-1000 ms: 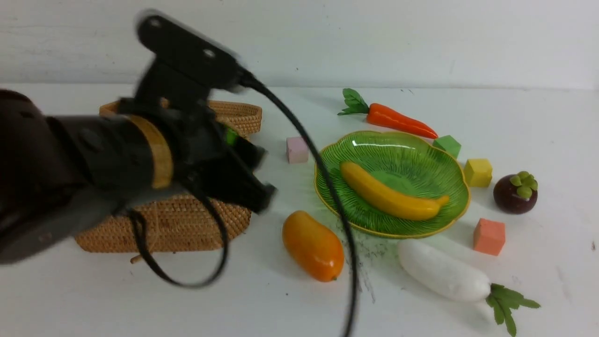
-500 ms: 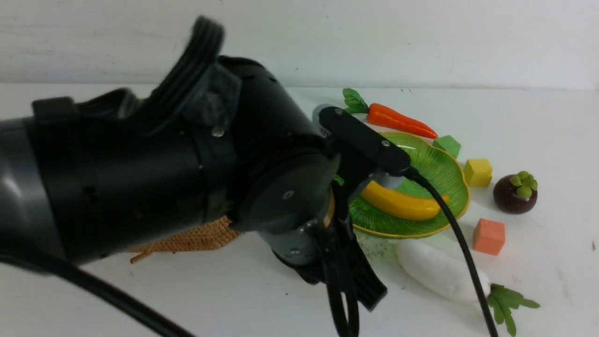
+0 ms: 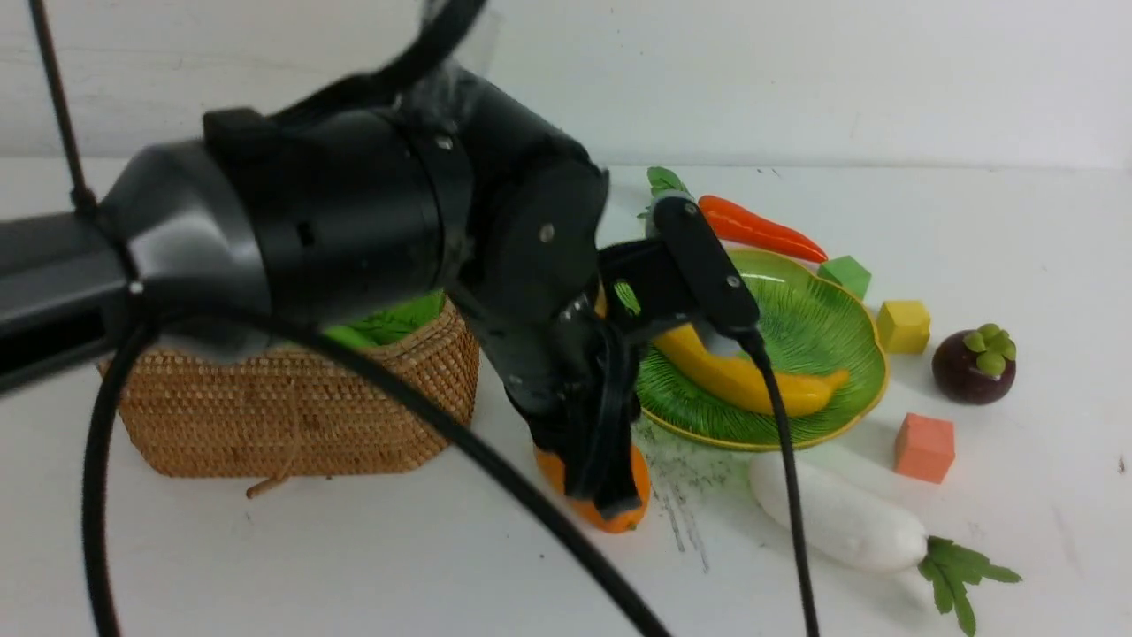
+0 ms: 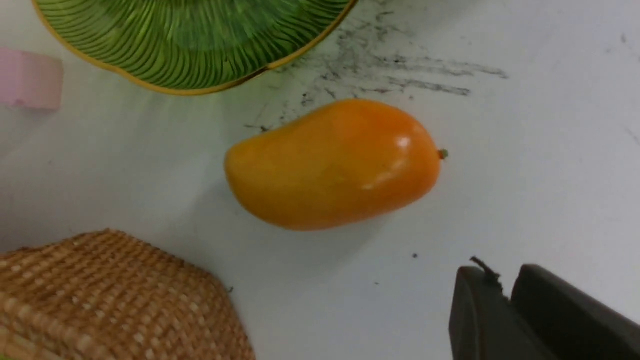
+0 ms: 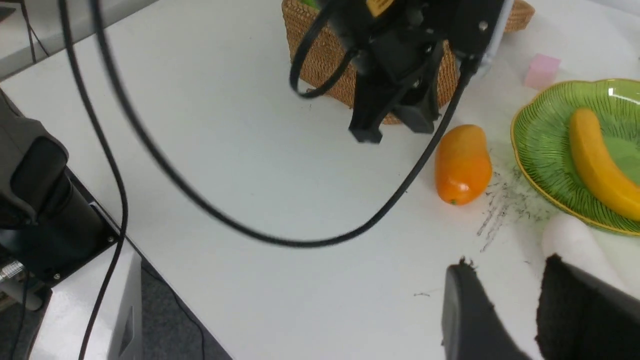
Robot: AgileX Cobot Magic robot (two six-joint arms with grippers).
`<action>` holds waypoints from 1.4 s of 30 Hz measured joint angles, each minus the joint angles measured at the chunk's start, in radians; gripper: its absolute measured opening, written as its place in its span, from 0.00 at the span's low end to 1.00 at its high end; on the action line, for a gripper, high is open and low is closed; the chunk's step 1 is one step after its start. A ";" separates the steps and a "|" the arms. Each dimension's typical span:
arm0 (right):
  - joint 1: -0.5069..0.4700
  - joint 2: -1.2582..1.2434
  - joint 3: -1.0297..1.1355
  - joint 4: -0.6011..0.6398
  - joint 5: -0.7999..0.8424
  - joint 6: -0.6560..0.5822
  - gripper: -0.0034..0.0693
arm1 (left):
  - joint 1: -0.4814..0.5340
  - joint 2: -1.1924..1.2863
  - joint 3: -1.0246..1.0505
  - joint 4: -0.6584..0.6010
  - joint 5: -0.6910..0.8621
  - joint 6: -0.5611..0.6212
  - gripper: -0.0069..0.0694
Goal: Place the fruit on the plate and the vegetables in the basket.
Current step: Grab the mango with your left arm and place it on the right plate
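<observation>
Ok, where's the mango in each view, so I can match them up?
Front view: mango below centre, mostly hidden behind the left pincer.
Left wrist view: mango mid-picture, fully visible, between basket and plate.
Right wrist view: mango likewise between basket and plate.
Shared landmark: the plate's yellow rim, close beside the mango everywhere.

The yellow banana (image 3: 752, 380) lies slantwise in the glossy green ribbed plate (image 3: 871, 354) with its scalloped yellow rim. To my left of it, the orange-yellow mango (image 4: 335, 162) rests on its side between the plate and the green-lined wicker basket (image 3: 292, 416), touching neither. The purple mangosteen (image 3: 973, 364) sits upright to my right of the plate. The carrot (image 3: 761, 228) lies just behind the plate, the white radish (image 3: 840, 518) just in front.
</observation>
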 joint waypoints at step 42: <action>0.000 0.000 0.000 -0.211 0.099 0.079 0.37 | 0.043 0.317 -0.030 0.049 -0.206 0.588 0.80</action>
